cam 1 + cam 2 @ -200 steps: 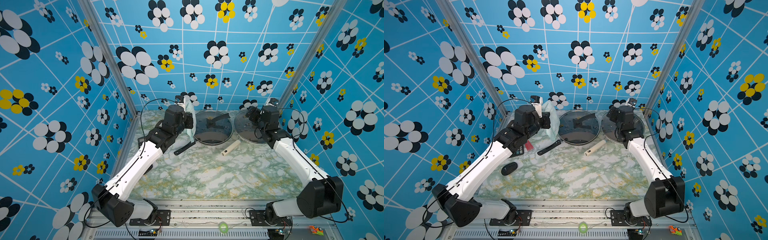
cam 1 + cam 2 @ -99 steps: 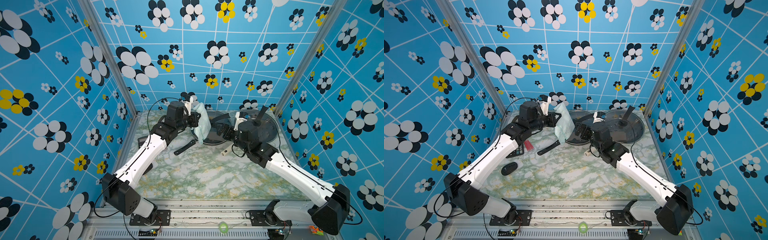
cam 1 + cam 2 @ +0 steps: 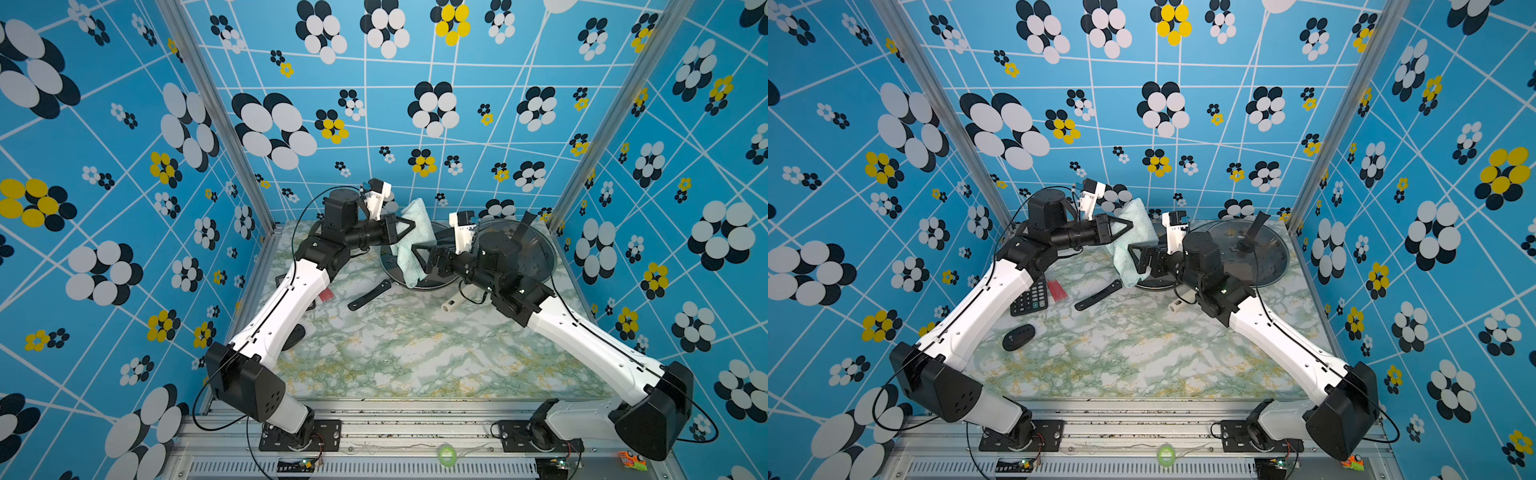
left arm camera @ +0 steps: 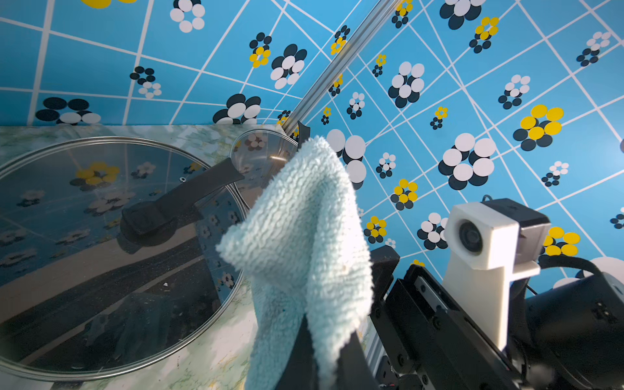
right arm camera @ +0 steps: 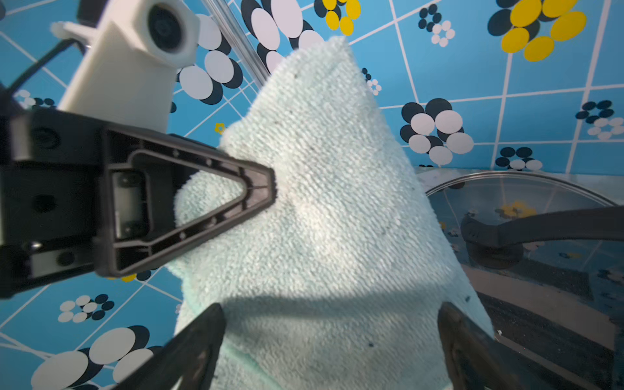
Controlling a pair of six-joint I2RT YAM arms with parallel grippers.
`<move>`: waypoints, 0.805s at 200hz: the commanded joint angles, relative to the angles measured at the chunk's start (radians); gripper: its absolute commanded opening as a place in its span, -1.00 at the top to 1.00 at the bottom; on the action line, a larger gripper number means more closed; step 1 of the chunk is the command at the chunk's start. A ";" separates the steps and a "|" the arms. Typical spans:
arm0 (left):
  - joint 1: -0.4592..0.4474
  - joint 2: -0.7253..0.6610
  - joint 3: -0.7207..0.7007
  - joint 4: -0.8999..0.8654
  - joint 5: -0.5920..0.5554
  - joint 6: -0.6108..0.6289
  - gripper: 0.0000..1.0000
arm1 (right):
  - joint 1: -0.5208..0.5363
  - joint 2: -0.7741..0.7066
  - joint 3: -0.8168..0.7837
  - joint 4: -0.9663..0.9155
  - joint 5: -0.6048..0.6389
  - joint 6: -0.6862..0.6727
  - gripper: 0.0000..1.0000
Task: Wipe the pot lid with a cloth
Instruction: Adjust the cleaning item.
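While my left gripper point(image 3: 411, 226) is pinched fully closed on the cloth point(image 3: 409, 245), the pale mint towel hangs down from that grip in loose folds, with one corner standing up above my fingertips. In the left wrist view the cloth point(image 4: 304, 236) rises from between my two dark fingers point(image 4: 351, 358). It hangs clear of the marble table point(image 3: 395, 353), in both top views in front of the middle glass lid point(image 3: 388, 262). That lid lies flat at the back of the table with its black handle on top.

My right gripper point(image 3: 420, 258) reaches in from the opposite side, level with the lower half of the cloth, and its jaws are spread as wide as they go. In the right wrist view the towel point(image 5: 337, 219) fills the space between and beyond my two fingers point(image 5: 199, 347). I cannot tell whether either pad touches the fabric, and nothing is clamped there.

A second glass lid point(image 3: 534, 257) sits in the back right corner, just beside the first. A black strip point(image 3: 370, 294) and a cream cylinder point(image 3: 453, 302) lie in front of the lids. By my left arm in a top view are a calculator point(image 3: 1030, 297), a small red item point(image 3: 1057, 289) and a black oval object point(image 3: 1018, 336).
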 commanded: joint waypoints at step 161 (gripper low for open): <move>0.008 0.039 0.015 0.084 0.155 -0.129 1.00 | 0.008 0.099 0.053 0.168 0.020 -0.191 -0.46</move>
